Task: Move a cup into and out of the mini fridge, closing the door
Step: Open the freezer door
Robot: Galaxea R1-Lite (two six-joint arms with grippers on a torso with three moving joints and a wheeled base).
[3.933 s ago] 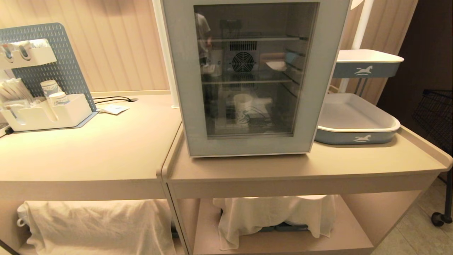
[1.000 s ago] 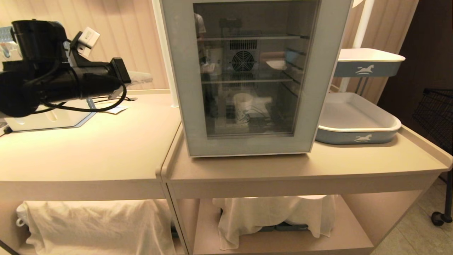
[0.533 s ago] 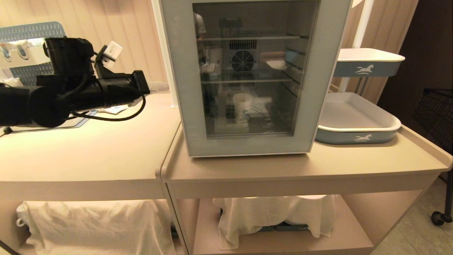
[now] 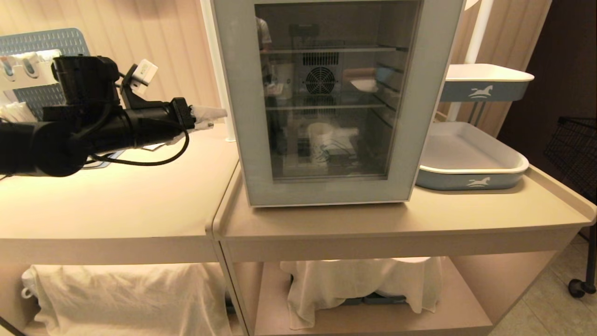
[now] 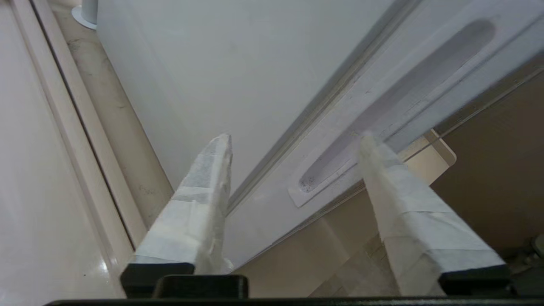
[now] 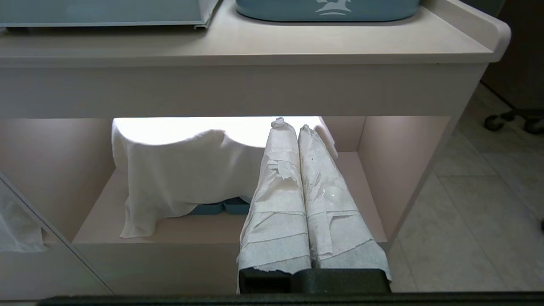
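Cup: one cup (image 4: 320,142) stands on the floor of the one mini fridge (image 4: 235,70), behind glass.
Door: one door (image 4: 333,100), flush against the fridge.
My left gripper (image 4: 212,117): at the fridge's nine o'clock side, fingers spread, gripping nothing, tips near the door's edge recess (image 5: 395,106).
My right gripper (image 6: 292,127): parked low, fingers pressed together, empty.
Trays: two trays (image 4: 471,161) at three o'clock.
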